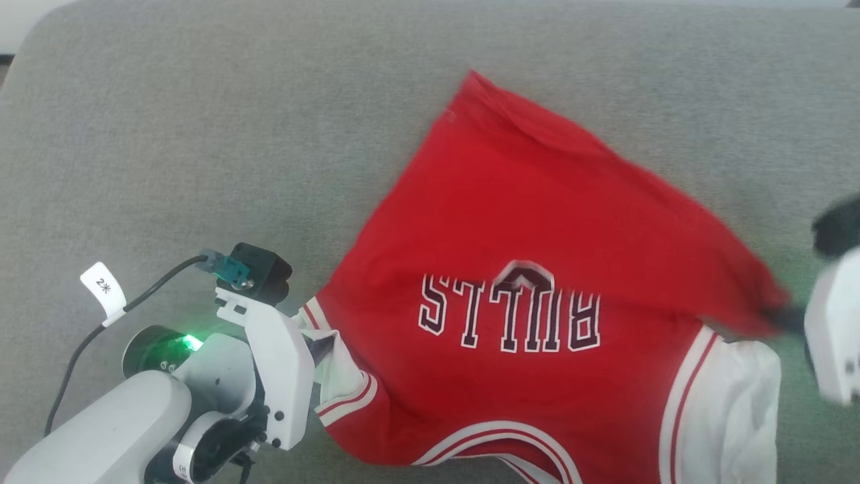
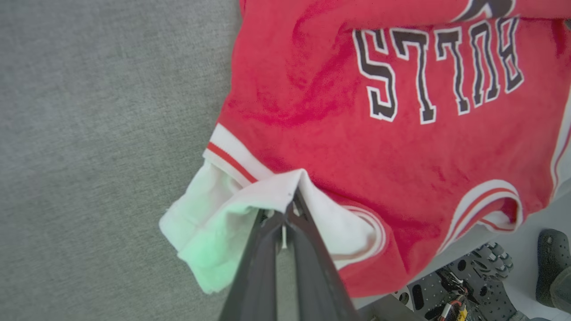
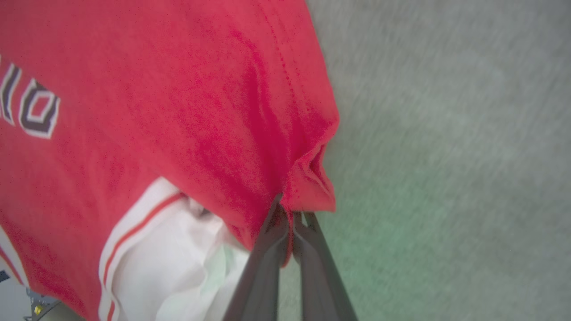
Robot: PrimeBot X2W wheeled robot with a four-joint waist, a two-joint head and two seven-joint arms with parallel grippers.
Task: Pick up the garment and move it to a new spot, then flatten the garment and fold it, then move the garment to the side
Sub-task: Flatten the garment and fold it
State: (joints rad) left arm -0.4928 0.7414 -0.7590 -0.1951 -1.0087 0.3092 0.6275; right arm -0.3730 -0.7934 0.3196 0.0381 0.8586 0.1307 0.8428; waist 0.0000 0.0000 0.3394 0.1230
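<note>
Closest to me is my left gripper (image 2: 290,203), fingers pinched right down on a fold of the white sleeve of the garment (image 1: 537,222), no gap between the tips that I can see. Over on the other side the right gripper (image 3: 287,211) is clamped just as tight on a bunched red corner of the hem. It's blurry in the head view, but the wrist cam makes the grip clear. The jersey hangs stretched between the two over the grey cushion (image 1: 201,134), lettering upside down to me, with the near edge trailing off the cushion's front. My read is that I'm in the flattening part now. The next move needs the right gripper to let go of the hem while the left keeps its hold, so the far red corner lands without folding under. Uneven pull could slip that thin hem out.
</note>
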